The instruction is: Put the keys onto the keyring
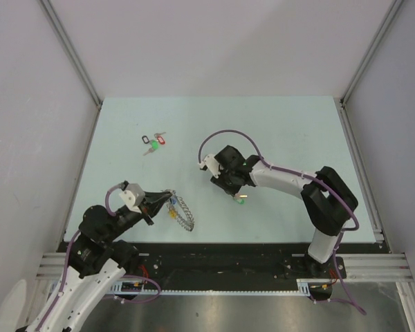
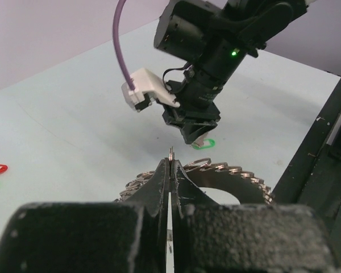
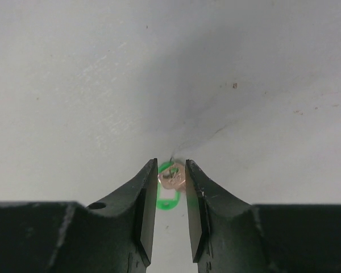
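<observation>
right fingers [image 2: 191, 134]: parted narrowly and pointing down at the worktop [image 1: 283, 124]. They stand to either side of the key and, as far as I can judge, are not clamped on it.
green-tagged key [image 3: 171, 181]: lies flat on the worktop directly under my right tips. In the right wrist view the metal head sits between them and the green tag is on the near side.
long axis: seems to run fore and aft along the gap between my fingers, so closing would meet its narrow sides. The blade is too small to make out.
left fingers [image 2: 169, 170]: shut tight, pinching what looks like the near rim of the keyring [image 2: 227, 173], with a sliver of metal standing up between the tips.
keyring position: it hangs from my left fingers well above the worktop, well apart from the green-tagged key on my left side.
nearer arm: the right, by far, since the left is busy steadying the ring.
blue-tagged key [image 1: 171, 214]: a small blue and yellow speck at the ring's coil. I cannot tell whether it is threaded.
surface: pale, smooth and flat, so a thin key offers little edge to get under.
room: open worktop around the key. The bunch of three keys [image 1: 153, 142] lies far off.
</observation>
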`<state>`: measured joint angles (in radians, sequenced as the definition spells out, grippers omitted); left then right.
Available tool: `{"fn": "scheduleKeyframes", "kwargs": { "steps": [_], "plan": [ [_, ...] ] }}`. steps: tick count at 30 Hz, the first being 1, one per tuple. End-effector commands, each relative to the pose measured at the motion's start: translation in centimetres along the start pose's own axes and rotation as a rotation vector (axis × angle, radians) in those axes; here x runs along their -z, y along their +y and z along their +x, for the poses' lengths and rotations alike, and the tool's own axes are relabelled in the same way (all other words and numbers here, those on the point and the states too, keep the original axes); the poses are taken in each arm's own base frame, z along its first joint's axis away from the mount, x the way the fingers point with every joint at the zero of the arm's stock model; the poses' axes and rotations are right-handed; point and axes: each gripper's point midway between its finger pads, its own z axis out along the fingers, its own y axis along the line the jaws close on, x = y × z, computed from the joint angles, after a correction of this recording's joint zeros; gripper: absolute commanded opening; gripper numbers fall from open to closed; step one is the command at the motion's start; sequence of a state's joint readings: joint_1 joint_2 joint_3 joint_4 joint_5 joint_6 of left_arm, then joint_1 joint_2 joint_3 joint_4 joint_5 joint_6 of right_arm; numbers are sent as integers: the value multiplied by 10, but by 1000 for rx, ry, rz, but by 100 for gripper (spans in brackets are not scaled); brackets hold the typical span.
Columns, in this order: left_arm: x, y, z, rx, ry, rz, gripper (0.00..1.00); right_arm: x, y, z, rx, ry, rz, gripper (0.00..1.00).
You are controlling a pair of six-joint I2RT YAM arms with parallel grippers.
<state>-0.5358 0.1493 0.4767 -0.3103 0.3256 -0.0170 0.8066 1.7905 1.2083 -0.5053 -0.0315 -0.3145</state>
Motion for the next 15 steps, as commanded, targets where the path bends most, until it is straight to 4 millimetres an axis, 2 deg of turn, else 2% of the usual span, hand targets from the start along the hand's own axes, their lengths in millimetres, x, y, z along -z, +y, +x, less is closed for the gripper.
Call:
{"fn": "scheduleKeyframes", "kwargs": {
  "steps": [1,7,15],
  "plan": [
    [2,-1,-21,-41,-71,6,0,18,2,-10,-36,-115,-29,31],
    [0,-1,-19,-37,-63,9,0,13,4,3,-88,-152,-66,27],
    [-1,0,-18,-35,-57,11,0,8,-2,8,-127,-175,-62,19]
  ]
}}
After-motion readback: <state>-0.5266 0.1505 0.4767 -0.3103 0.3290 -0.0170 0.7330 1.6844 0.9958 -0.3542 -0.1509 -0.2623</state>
